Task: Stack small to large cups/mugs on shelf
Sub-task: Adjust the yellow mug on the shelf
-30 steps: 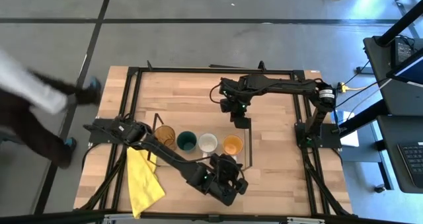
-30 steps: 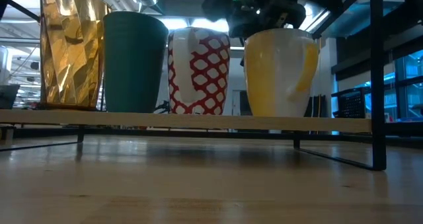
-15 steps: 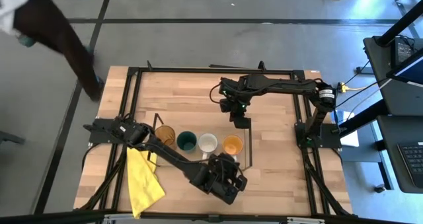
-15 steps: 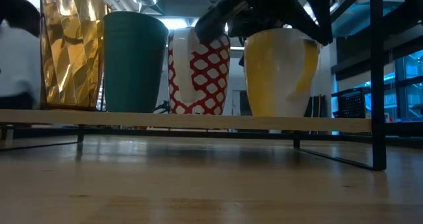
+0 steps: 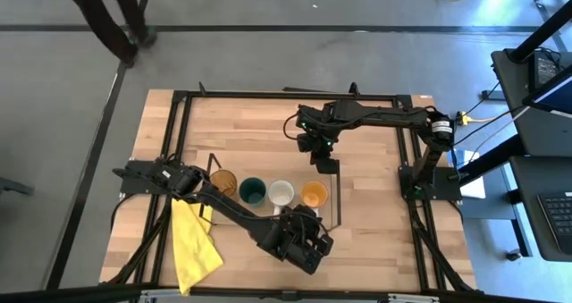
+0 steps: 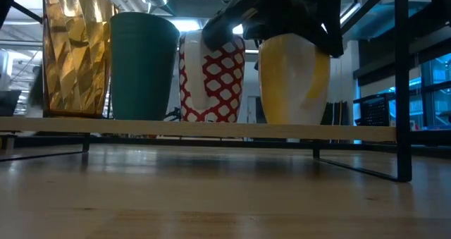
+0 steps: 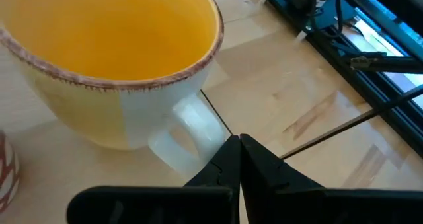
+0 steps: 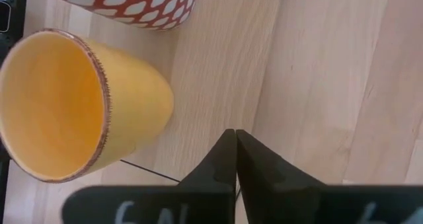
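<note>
The left gripper (image 7: 238, 159) is closed and empty, its fingers pressed together just beside the handle of the orange mug (image 7: 112, 59), touching or nearly so. That mug stands on the shelf (image 6: 211, 128) at the end of a row: tumbler (image 6: 74, 52), green cup (image 6: 143, 64), white mug (image 6: 213, 77), orange mug.

To do this step well, I judge the left gripper should nudge the handle gently or back away level, without tipping the mug.

The right gripper (image 8: 234, 159) is closed and empty, hovering beyond the orange mug, clear of it. Obstacles: the wire frame (image 6: 403, 84) just beside the mug, and the white mug on its other side. A yellow cloth (image 5: 192, 245) lies well away.
</note>
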